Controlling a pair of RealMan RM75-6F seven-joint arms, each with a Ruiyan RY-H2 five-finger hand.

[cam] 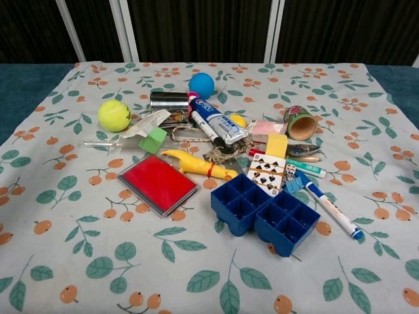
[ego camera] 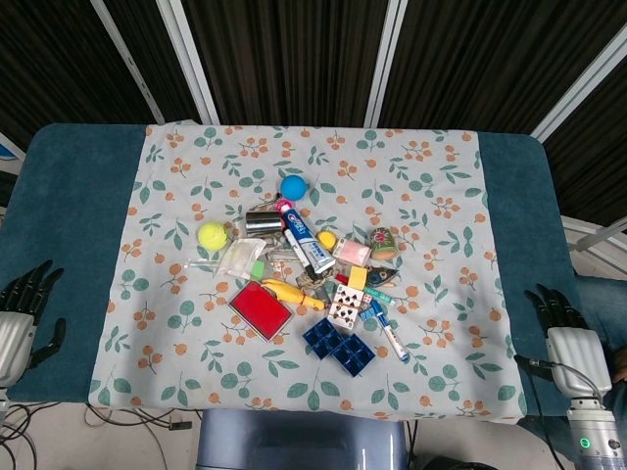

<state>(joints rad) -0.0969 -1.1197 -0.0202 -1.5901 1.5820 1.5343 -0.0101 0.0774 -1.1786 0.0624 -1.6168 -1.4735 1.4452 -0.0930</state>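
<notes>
Both hands are seen only in the head view, at the near table edge, well apart from the pile of small things. The left hand [ego camera: 18, 318] lies at the near-left corner over the teal table cover [ego camera: 59, 196], fingers spread, nothing held. The right hand [ego camera: 566, 338] lies at the near-right corner beside the edge of the floral cloth [ego camera: 441, 176], fingers likewise apart and empty.

Landmark taken: the dark blue plastic ice-cube tray [ego camera: 339, 345] at the near side of the pile. Just right of it a white marker pen with a blue cap [ego camera: 390, 334] is noted, its long axis running from far-left to near-right, the near end turned toward the right hand. Of the pile, this pen and the tray are judged the things nearest the right hand; the pen lies to that hand's left, slightly farther up the table.

Left of the tray lies a flat red rectangular case [ego camera: 261, 309]; far-left of the tray, a yellow-green tennis ball [ego camera: 212, 235], among the things nearest the left hand, though well apart from it.
</notes>
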